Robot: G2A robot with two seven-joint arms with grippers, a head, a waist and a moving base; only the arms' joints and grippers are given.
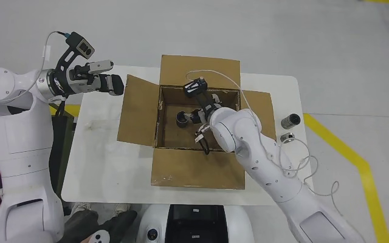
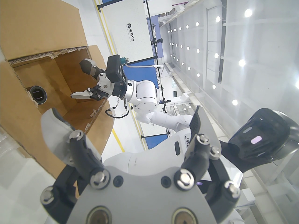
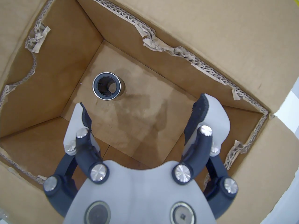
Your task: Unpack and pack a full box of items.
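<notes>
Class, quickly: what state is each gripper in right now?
Left gripper: open, holding nothing.
Right gripper: open, holding nothing, over the box.

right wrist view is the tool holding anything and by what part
Nothing: right tool open over the box, apart from the cylinder; left tool open too.

roomy box (image 3: 163, 36), cylinder (image 3: 106, 89) (upright) near wall

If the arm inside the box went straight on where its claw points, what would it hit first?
Most likely the bare floor of the box. The open right gripper points just beside the metal cylinder, not at it, though depth is hard to judge.
</notes>
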